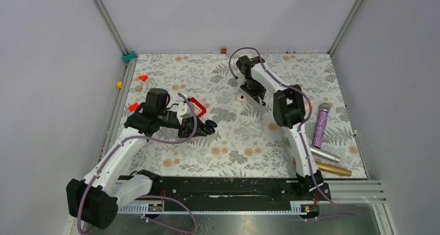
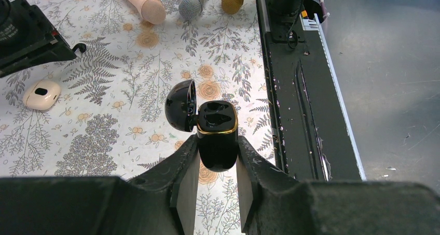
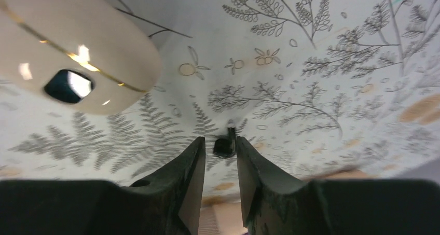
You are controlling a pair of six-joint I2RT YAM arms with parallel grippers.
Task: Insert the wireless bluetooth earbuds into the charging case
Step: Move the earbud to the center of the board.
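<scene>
- Top external view: a fern-and-flower patterned tablecloth [image 1: 233, 141] covers the table, which is closed in by plain pale grey walls [image 1: 52, 64] and aluminium corner posts [image 1: 106, 17].
- The left gripper [image 1: 203, 127], left of centre, pinches the black charging case [image 1: 210, 125].
- The right gripper [image 1: 255, 94] points down at the cloth farther back, just right of a beige case [image 1: 241, 97].
- Three microphones lie along the right edge: a purple glitter microphone [image 1: 320, 126], with a silver microphone [image 1: 324, 154] and a gold microphone [image 1: 334, 168] nearer.
- A red wedge [image 1: 143, 78] and a yellow cube [image 1: 119, 84] sit at the far left.
- Left wrist view: both fingers press on the sides of the charging case's lower body. The case is held above the cloth with its gold rim showing and its lid hinged open to one side.
- A black rail [image 2: 290, 100] borders the cloth at the near edge, with bare grey metal beyond it.
- Right wrist view: the fingers stand close together just over the cloth, with a tiny black earbud [image 3: 224, 146] between their tips.
- I cannot tell whether the pads actually press the earbud.
- The beige case sits close by, blurred, with a dark opening in its side.
</scene>
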